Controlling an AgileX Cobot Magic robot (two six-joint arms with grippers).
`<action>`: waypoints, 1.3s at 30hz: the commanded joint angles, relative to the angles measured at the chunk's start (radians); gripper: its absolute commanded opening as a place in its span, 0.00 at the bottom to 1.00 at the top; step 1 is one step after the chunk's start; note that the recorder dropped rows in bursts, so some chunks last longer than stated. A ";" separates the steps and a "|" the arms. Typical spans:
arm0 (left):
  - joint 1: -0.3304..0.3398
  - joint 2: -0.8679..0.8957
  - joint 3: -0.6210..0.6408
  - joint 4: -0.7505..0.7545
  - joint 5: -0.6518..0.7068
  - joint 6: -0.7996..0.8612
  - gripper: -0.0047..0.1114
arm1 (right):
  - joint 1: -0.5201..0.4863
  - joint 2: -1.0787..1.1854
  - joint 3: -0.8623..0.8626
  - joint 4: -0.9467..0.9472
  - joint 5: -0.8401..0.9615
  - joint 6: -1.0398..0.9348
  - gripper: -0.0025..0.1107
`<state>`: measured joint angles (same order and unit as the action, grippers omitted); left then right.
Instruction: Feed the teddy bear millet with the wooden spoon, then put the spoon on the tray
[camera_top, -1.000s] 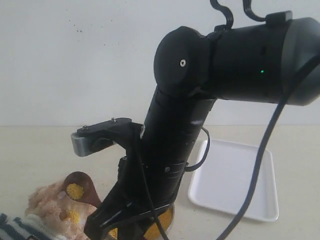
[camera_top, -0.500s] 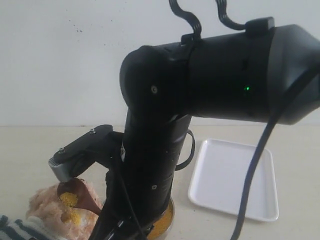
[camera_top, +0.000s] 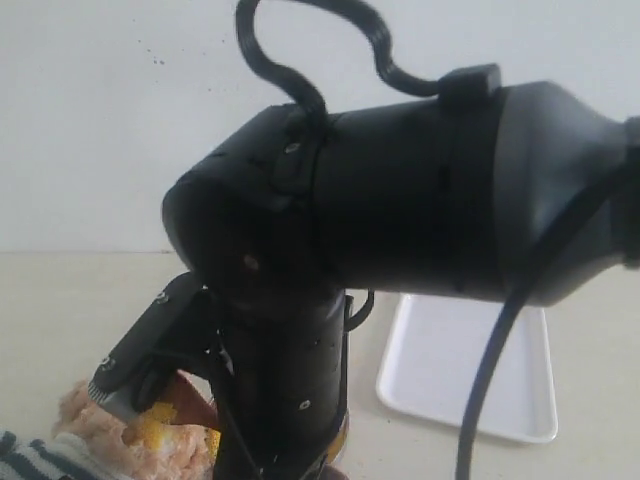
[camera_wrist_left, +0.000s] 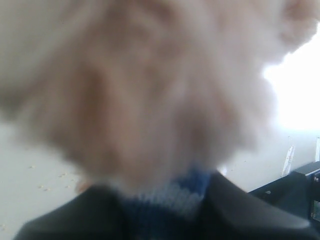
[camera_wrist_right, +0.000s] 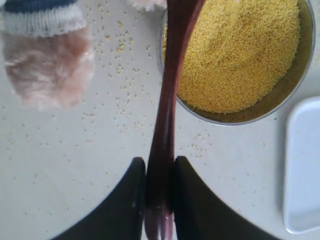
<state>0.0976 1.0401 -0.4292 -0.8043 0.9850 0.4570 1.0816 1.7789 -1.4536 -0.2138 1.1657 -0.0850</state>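
The teddy bear lies at the lower left, its fur blurred and filling the left wrist view. My left gripper is shut on its striped shirt. My right gripper is shut on the handle of the wooden spoon. The spoon's bowl is tipped against the bear's face, where millet lies on the fur. More millet fills the round metal bowl. To the right sits the white tray, with its corner near the bowl.
My right arm fills the middle of the exterior view and hides most of the bowl. Loose grains are scattered on the table around the bear's paw. A pale wall stands behind the table.
My right arm has swung down and to the left. The spoon has dropped from above the bear onto its face, and more millet now lies on the fur.
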 joint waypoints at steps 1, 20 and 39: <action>0.002 -0.006 -0.011 -0.026 0.013 0.009 0.07 | 0.037 0.020 -0.001 -0.051 -0.003 0.017 0.06; 0.002 -0.006 -0.013 -0.026 0.006 0.009 0.07 | 0.215 0.060 -0.001 -0.478 0.055 0.132 0.06; 0.002 -0.006 -0.013 -0.026 0.006 0.009 0.07 | 0.265 0.057 -0.001 -0.579 0.055 0.154 0.06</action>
<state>0.0976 1.0401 -0.4354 -0.8043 0.9830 0.4570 1.3458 1.8418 -1.4536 -0.7792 1.2170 0.0567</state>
